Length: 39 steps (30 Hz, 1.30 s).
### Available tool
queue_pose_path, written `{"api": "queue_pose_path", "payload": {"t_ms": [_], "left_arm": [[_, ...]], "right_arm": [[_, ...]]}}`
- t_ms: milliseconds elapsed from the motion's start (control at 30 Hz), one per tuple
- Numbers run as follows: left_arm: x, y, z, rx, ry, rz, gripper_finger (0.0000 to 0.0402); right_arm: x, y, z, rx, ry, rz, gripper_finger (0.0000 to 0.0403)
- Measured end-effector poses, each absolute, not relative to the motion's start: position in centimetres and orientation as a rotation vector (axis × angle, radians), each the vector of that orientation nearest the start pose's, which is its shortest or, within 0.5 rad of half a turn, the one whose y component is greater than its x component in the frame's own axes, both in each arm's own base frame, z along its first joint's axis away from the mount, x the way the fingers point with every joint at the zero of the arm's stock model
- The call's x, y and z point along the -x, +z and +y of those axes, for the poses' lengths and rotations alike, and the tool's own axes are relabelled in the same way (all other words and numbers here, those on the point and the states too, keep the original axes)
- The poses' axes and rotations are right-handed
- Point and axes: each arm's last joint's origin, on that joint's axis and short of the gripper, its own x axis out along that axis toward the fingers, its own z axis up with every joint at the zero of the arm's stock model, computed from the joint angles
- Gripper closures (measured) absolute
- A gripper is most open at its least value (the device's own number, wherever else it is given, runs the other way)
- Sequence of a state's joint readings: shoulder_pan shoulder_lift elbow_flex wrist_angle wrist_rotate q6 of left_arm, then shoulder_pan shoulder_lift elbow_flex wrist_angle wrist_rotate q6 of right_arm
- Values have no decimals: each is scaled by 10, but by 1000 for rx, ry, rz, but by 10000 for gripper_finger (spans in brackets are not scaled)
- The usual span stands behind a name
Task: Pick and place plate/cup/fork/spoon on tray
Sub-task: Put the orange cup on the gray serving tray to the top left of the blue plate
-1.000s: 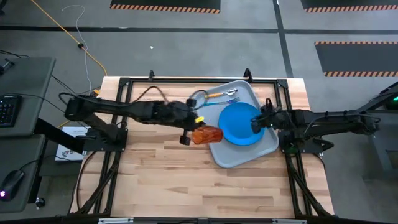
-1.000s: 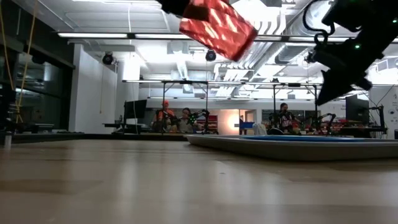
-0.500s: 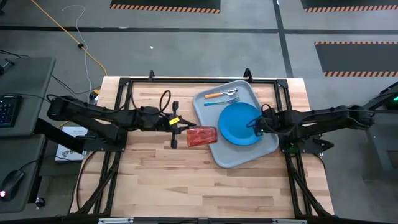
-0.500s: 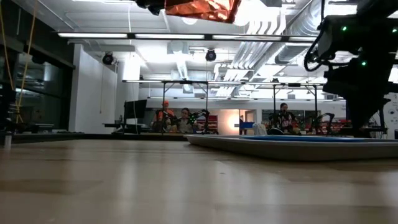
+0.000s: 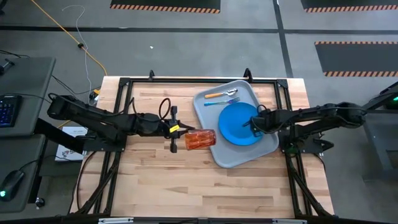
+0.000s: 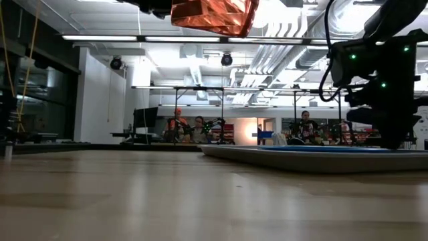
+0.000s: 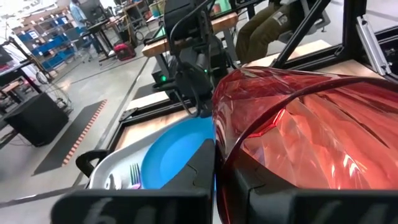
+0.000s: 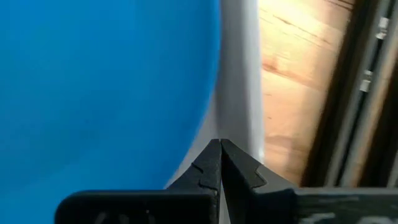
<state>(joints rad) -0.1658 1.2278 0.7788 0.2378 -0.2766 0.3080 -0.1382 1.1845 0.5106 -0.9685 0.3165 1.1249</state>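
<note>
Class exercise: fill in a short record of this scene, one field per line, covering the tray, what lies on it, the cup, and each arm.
Tray: large pale grey-blue rectangular plastic tray on the wooden table
On tray: round bright blue plastic plate; blue fork; orange-handled metal spoon
Cup: small translucent red-orange plastic cup, on its side, high off the table, at the tray's left edge
Left gripper: jaws shut on the cup
Right gripper: jaws shut, empty, low over the plate's right edge

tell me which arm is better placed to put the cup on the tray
Left. Its end effector already holds the cup in the air beside the tray. The right end effector is shut and empty over the plate.
</note>
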Motion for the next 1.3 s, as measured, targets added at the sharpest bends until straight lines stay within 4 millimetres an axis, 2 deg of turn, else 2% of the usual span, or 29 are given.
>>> {"api": "queue_pose_path", "payload": {"t_ms": [667, 867, 1133, 1300], "left_arm": [[-269, 279, -37, -354, 77, 229, 398], [-269, 279, -37, -354, 76, 230, 398], [-269, 279, -37, -354, 76, 230, 398], [-269, 279, -37, -353, 76, 233, 398]], "right_arm": [[-151, 147, -31, -710, -1124, 1155, 403], [-141, 149, -31, -665, -1226, 1184, 403], [-135, 159, -35, -584, -1330, 1011, 403], [-131, 158, -41, -589, -1414, 999, 403]]}}
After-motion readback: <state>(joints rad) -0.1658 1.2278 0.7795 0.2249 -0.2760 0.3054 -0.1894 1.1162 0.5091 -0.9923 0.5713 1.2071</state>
